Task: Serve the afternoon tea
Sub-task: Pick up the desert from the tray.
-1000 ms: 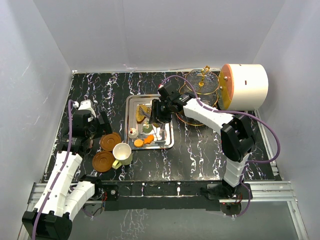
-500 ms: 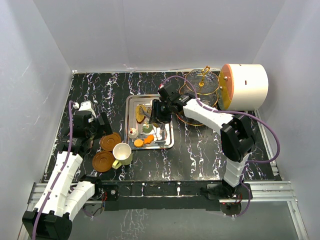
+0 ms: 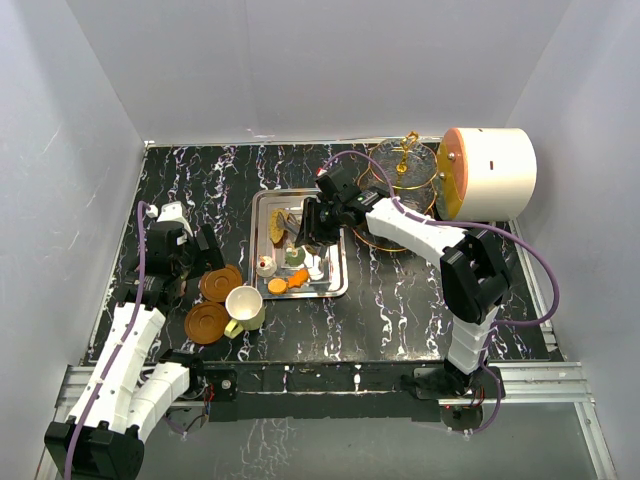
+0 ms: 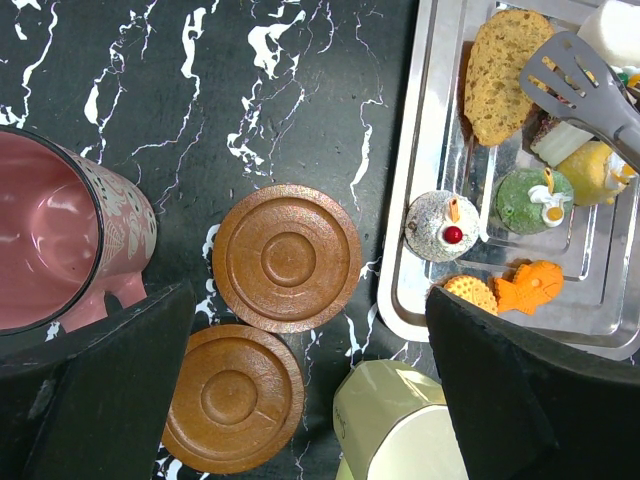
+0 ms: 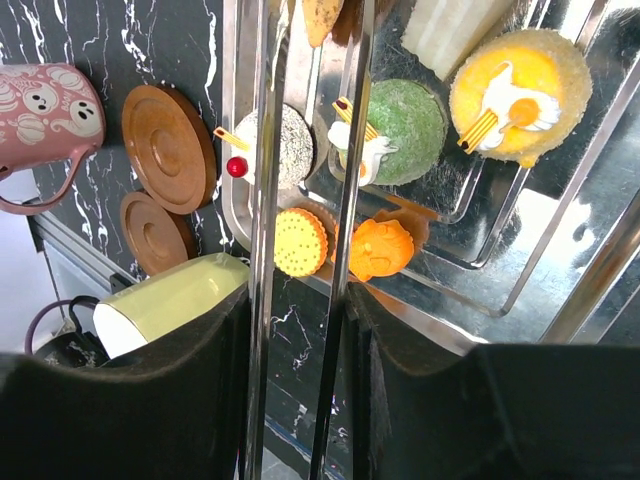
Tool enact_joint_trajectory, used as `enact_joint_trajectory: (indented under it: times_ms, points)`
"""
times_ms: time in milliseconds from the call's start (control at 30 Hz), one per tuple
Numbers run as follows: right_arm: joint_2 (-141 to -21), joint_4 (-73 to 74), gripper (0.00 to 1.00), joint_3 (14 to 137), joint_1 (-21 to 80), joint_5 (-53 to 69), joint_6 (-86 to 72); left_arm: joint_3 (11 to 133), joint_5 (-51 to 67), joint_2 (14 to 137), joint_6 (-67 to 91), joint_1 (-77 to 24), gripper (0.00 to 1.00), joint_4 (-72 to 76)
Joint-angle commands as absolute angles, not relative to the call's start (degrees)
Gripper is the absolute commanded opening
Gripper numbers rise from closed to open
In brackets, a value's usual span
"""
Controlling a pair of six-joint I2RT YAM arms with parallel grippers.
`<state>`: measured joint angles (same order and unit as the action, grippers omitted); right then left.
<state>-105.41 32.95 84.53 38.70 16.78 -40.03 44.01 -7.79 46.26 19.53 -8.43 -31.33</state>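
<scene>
Right side: my right gripper (image 5: 300, 420) is clamped on the handles of steel tongs (image 5: 345, 150), whose two arms run out side by side from between the fingers.
Left side: my left gripper (image 4: 308, 300) has its jaws wide apart and holds nothing, hovering above the brown saucers (image 4: 287, 257).
Step in hand: I judge this to be lifting one cake off the steel tray (image 4: 405, 270) with the tongs, to go on the three-tier stand (image 3: 400, 165).
Cakes against the tongs: the slotted head hangs over the tray's far part, just beside the brown slice (image 4: 505, 70). The yellow cake (image 4: 585, 165) and green cake (image 4: 530, 198) are close by. The cherry-topped cake (image 4: 440, 228) and orange cake (image 4: 530, 287) sit nearer the near rim.
Poor view: the tips leave the right wrist picture, so I cannot tell whether they straddle a cake.
Doing it well: I'd centre the blades either side of one cake and squeeze lightly. Then I'd lift clear of the rim before swinging.
Stand: behind and to the right of the tray, apart from it.
Cups: the pink cup (image 4: 50, 250) is beside my left finger. The cream cup (image 4: 400, 430) is near the saucers.
</scene>
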Motion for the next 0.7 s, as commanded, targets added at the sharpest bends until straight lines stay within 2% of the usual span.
enact_joint_trajectory:
  times_ms: [0,300,500,667]
  points:
    - [-105.47,29.09,0.33,85.91,38.96,17.79,-40.15,43.40,-8.55,45.09,19.54,-8.35,0.99,-30.74]
    - [-107.67,31.23,0.32,88.80,39.08,17.35,-38.50,43.29,-8.68,45.01,19.51,-8.35,0.99,-30.72]
    - [-108.50,32.72,0.22,92.16,39.98,16.32,-36.81,43.26,-8.85,45.09,19.60,-8.35,0.99,-30.77]
    - [-108.37,38.16,0.15,96.29,42.15,10.06,-33.65,43.22,-8.88,45.00,19.60,-8.35,0.99,-30.74]
